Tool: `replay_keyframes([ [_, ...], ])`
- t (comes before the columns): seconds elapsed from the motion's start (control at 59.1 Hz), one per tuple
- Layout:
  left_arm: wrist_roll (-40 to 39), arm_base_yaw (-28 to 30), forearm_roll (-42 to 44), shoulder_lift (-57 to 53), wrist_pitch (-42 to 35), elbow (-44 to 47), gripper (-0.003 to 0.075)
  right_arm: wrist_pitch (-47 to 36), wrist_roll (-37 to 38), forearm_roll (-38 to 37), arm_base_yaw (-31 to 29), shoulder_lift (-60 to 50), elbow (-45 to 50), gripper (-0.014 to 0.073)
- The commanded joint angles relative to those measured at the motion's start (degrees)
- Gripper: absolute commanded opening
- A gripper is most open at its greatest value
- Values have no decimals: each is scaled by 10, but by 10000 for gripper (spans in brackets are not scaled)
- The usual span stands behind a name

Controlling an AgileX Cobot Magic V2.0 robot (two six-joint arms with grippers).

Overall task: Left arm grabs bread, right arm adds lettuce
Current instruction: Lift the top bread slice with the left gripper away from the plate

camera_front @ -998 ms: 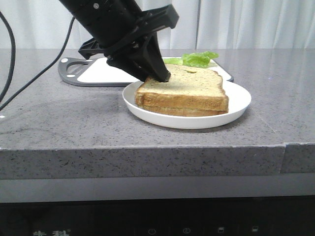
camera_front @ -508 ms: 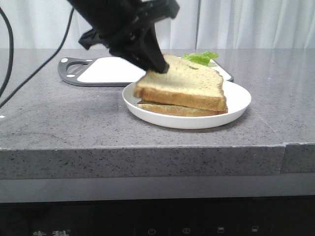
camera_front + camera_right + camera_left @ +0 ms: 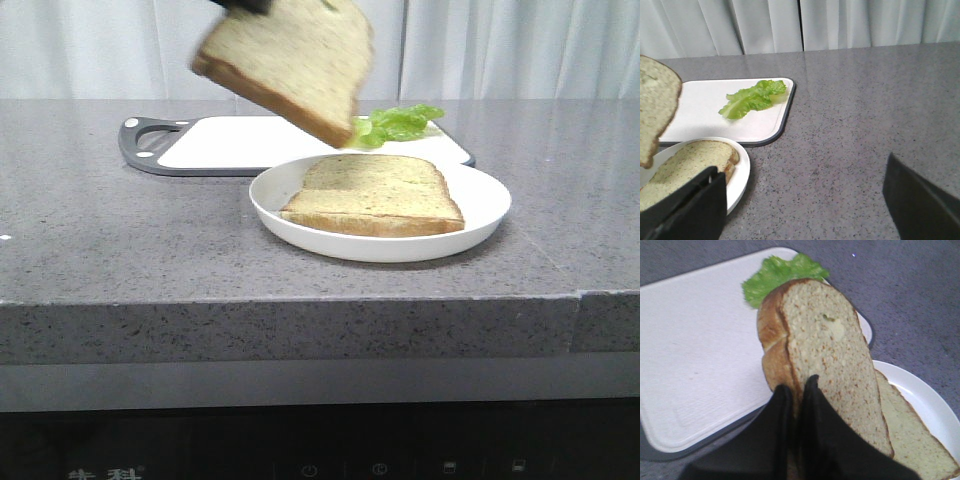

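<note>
Nearest the front edge of the grey stone bench (image 3: 120,260) we see a white plate (image 3: 480,215), sitting a little right of the middle. A single slice of bread, the lower slice (image 3: 375,195), lies flat on it, its domed edge pointing toward the back.

Above the left half of the plate, clear of it, hangs the bread (image 3: 285,60), tilted steeply so its speckled face shows to the front and one corner dips toward the far rim of the plate. In the left wrist view we see the left gripper (image 3: 799,390) pinching that bread (image 3: 830,360) by its edge, one black finger on each face, the crust between them; a small hole shows near the domed end.

In the right wrist view the right gripper (image 3: 805,200) hovers over bare bench to the right of the plate, its two black fingers (image 3: 690,207) spread wide apart with nothing between them.

Behind the plate, toward the back edge, lies a white cutting board (image 3: 230,140) with a dark rim and a handle at its left end. The lettuce (image 3: 400,122) rests on the board's right end, ruffled and bright green, just beyond the plate. White curtains (image 3: 500,45) hang behind the bench.
</note>
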Motion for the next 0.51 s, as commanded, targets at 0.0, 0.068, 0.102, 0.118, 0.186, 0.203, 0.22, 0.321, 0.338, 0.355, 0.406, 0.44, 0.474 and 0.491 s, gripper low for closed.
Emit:
replay_keyframes([
  [0.0, -73, -2, 87, -77, -63, 33, -21, -32, -1, -6, -3, 13, -21, 643],
  [0.068, -110, -2, 134, -115, -64, 67, -21, -31, -6, -6, -3, 25, -21, 643],
  [0.102, -139, -2, 164, -145, -66, 95, -21, -34, -12, -6, -3, 39, -21, 643],
  [0.118, -154, -2, 181, -158, -68, 103, -21, -37, -14, -6, -3, 46, -22, 643],
  [0.186, -218, -2, 250, -203, -82, 147, -21, -52, -21, -6, -3, 76, -25, 643],
  [0.203, -238, -2, 261, -212, -83, 154, -21, -54, -21, -6, -3, 86, -26, 643],
  [0.22, -251, -2, 279, -224, -85, 166, -21, -55, -21, -6, -3, 94, -29, 643],
  [0.321, -322, -3, 353, -286, -88, 218, -21, -55, -25, -6, -3, 154, -56, 643],
  [0.338, -331, -3, 362, -293, -88, 229, -21, -55, -27, -6, -3, 170, -64, 643],
  [0.355, -347, -3, 375, -305, -88, 236, -21, -55, -30, -6, -3, 180, -70, 643],
  [0.406, -387, -2, 409, -329, -85, 262, -21, -55, -43, -6, -3, 223, -99, 643],
  [0.44, -415, -2, 431, -344, -83, 277, -21, -55, -52, -6, -2, 253, -120, 643],
  [0.474, -441, -2, 450, -356, -79, 290, -21, -55, -60, -6, 1, 285, -142, 643],
  [0.491, -450, -2, 457, -361, -77, 295, -21, -54, -62, -6, 2, 298, -152, 643],
])
